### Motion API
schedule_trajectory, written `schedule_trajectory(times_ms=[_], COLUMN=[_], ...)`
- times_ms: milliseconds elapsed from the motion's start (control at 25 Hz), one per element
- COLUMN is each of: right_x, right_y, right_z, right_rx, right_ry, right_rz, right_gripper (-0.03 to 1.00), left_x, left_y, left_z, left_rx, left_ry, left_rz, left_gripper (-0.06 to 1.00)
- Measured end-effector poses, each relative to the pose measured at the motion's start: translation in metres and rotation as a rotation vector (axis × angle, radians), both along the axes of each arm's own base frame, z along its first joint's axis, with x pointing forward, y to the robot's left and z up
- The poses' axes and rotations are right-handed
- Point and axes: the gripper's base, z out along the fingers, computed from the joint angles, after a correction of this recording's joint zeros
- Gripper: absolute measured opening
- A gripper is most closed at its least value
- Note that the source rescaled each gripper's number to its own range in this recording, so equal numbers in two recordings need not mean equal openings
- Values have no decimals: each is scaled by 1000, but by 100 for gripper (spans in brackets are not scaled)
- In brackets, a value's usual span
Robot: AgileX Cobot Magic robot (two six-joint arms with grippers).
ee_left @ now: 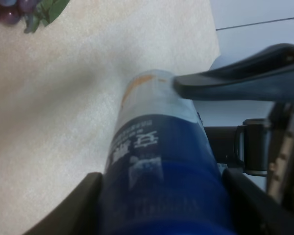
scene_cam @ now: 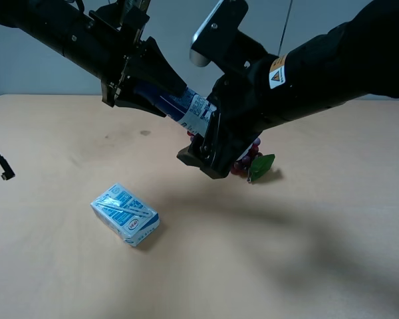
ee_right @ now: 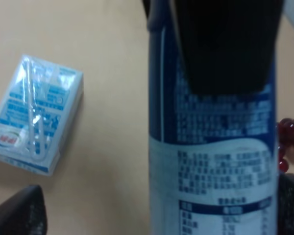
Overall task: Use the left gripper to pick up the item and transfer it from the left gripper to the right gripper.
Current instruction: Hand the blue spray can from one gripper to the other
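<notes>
The can (ee_left: 157, 161) fills both wrist views. Its dark blue end sits clamped between the jaws of the left tool (scene_cam: 173, 101), which is closed on it. Its white label end sticks out past that tool's fingertips.

In the high view the can hangs well above the worktop (scene_cam: 286, 259). It is tilted, with the blue end up toward the left and the label end lower toward the right. The label end reaches in between the jaws of the right tool (scene_cam: 203, 154), which stand wide apart, one on each side of the can. In the left wrist view one of the right tool's fingers (ee_left: 235, 83) lies against or just beside the can's pale end; I cannot tell whether it touches.

On the worktop a carton (scene_cam: 125, 214) lies flat at the front left, well apart from both tools. Grapes (scene_cam: 247, 158) with a green leaf lie just under the right tool, partly hidden by it.
</notes>
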Motion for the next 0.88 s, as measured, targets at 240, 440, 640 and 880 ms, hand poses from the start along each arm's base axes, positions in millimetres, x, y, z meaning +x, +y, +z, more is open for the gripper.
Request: schedule_trajectory(times_ms=[240, 440, 640, 880], right_x=[7, 9, 9, 10], right_y=[5, 6, 6, 5], right_z=[-14, -20, -20, -20], right_rx=[-35, -54, -54, -59], right_ry=[5, 8, 11, 17], right_rz=[-13, -19, -24, -31], right_gripper=[100, 100, 82, 0], left_x=[0, 0, 0, 0], left_y=[0, 0, 0, 1], left_z=[0, 0, 0, -1], left_rx=[0, -3, -4, 10], left_ry=[0, 1, 1, -2], left_rz=[0, 1, 2, -6], left_gripper=[0, 0, 0, 0])
